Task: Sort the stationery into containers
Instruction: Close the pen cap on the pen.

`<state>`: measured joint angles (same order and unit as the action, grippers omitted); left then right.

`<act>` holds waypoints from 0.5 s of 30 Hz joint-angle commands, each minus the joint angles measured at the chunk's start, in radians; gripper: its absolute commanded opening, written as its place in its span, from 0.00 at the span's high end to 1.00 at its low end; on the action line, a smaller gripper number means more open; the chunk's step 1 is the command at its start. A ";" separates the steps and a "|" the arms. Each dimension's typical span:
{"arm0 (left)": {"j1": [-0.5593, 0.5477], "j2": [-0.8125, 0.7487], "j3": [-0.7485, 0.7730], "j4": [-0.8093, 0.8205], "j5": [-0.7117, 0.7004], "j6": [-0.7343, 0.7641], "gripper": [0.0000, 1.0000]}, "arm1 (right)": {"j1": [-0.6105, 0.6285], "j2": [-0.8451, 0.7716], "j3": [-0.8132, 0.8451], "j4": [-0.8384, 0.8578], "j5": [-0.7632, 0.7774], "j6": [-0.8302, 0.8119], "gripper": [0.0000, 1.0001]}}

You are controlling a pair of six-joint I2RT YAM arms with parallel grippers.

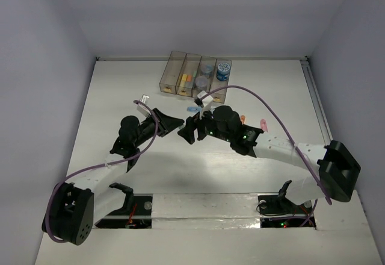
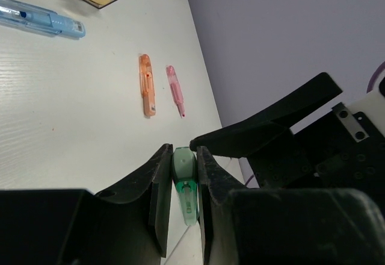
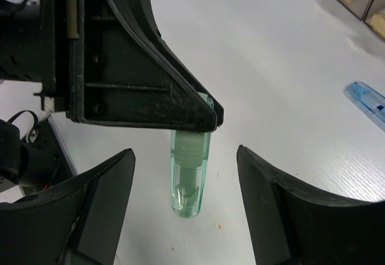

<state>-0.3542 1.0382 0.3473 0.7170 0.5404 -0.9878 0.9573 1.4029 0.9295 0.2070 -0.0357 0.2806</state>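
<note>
My left gripper (image 2: 182, 152) is shut on a translucent green stick (image 2: 185, 183) and holds it above the table. In the top view, the left gripper (image 1: 177, 122) meets my right gripper (image 1: 188, 130) mid-table. The right gripper (image 3: 185, 154) is open, with its jaws either side of the green stick (image 3: 191, 177) and not touching it. A blue stick (image 2: 42, 17), an orange stick (image 2: 147, 84) and a pink stick (image 2: 175, 90) lie on the table. Four smoky bins (image 1: 195, 72) stand at the back; they hold yellow and orange sticks and blue rolls.
A small clear camera mount sits on the left arm's wrist. The orange stick (image 1: 243, 118) and pink stick (image 1: 263, 123) lie beside the right arm. The blue stick (image 1: 194, 108) lies just in front of the bins. Grey walls enclose the white table.
</note>
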 commanded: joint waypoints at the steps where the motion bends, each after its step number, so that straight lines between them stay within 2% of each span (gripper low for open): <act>1: -0.006 -0.036 0.056 0.016 -0.002 0.024 1.00 | 0.009 -0.007 -0.023 0.012 -0.035 0.012 0.27; 6: -0.006 -0.043 0.073 0.004 -0.002 0.029 1.00 | 0.009 -0.001 -0.040 0.011 -0.050 0.022 0.31; 9: -0.006 -0.044 0.076 0.002 0.000 0.028 1.00 | 0.009 0.005 -0.034 0.006 -0.043 0.020 0.38; 12: -0.006 -0.049 0.078 -0.001 0.000 0.028 1.00 | 0.009 0.008 -0.029 0.006 -0.036 0.017 0.49; 15: -0.006 -0.052 0.075 -0.005 0.004 0.029 1.00 | 0.009 0.010 -0.024 0.009 -0.033 0.015 0.67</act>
<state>-0.3542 1.0157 0.3782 0.6846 0.5377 -0.9764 0.9573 1.4094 0.8883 0.1909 -0.0708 0.3012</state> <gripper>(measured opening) 0.156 0.379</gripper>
